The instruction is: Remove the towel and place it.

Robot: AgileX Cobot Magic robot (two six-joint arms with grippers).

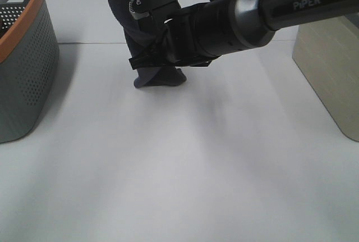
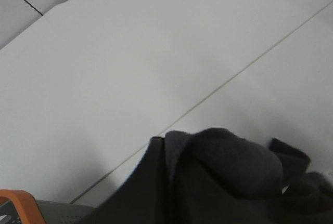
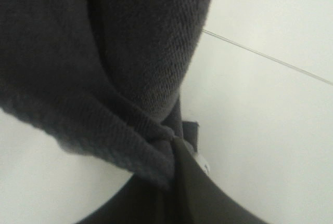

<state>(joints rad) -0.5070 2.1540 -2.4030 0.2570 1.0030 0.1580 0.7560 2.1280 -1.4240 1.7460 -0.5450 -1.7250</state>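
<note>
Hanging bunched from beyond the exterior view's top edge, the towel (image 1: 147, 76), dark knit cloth, ends near the smooth white bench (image 1: 168, 169). Right jaws clamp shut on its folds; left jaws, buried in cloth, grip it too.

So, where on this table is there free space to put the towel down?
The front of the white table is bare, all the way from the grey basket on the left to the beige box on the right. It is crowded only at the back centre, where the right gripper holds the hanging towel.
</note>
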